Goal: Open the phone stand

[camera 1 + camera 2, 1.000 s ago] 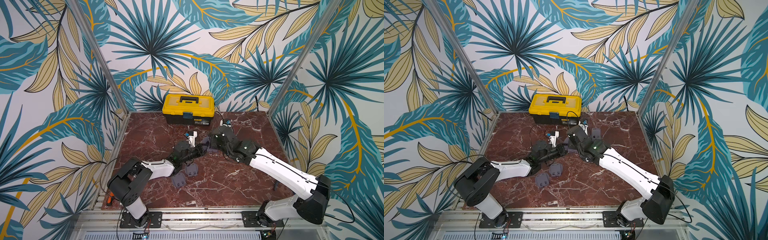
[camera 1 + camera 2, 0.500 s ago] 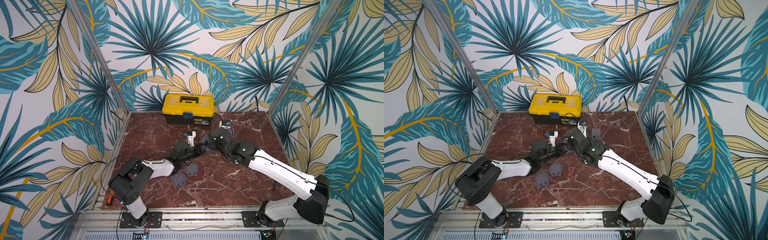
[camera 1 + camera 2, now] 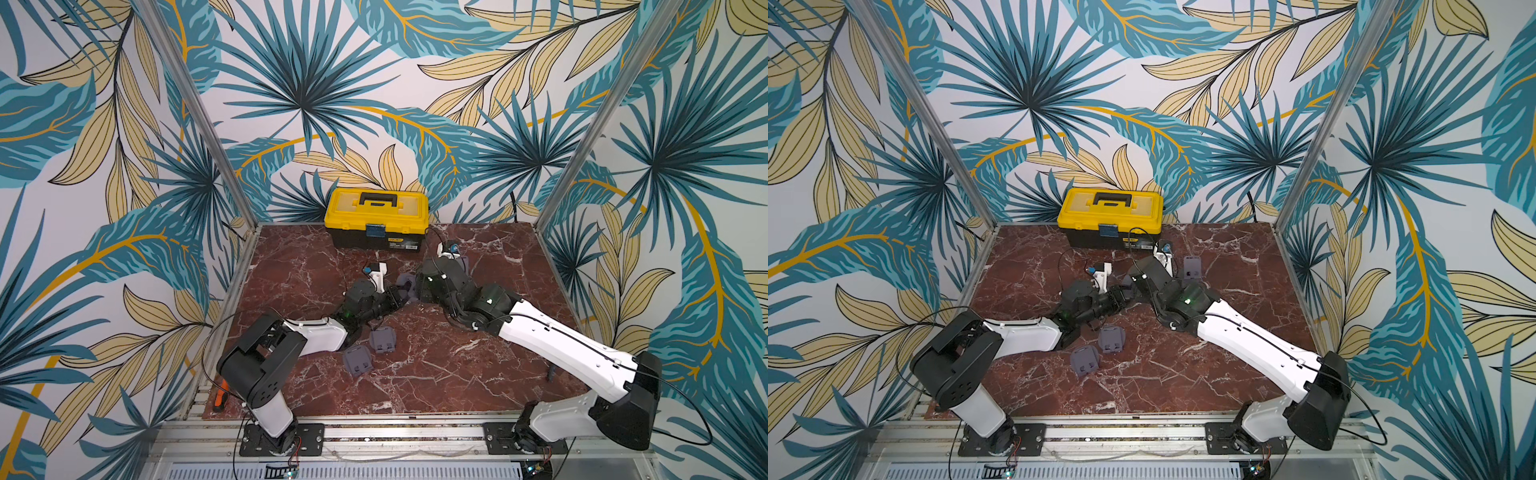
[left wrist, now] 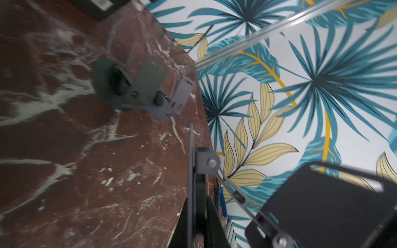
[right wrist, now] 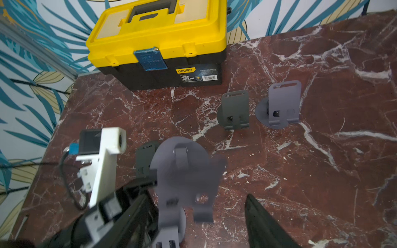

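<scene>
Grips the stand (image 5: 182,169) by one side in the closed left gripper (image 3: 396,298), about the middle of the worktop (image 3: 457,374). Flanks it with the right gripper (image 3: 417,286), jaws apart, the visible finger (image 5: 257,219) clear of the stand. Has two folded stands (image 3: 382,338) lying between middle and front edge, two opened stands (image 5: 234,109) between the grippers and the back edge, a toolbox (image 3: 376,212) against the back edge.

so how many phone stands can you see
6: a held stand in the left gripper, a dark stand right by it, two open stands toward the toolbox, two flat stands beside the left arm. The right arm may hide more.
</scene>
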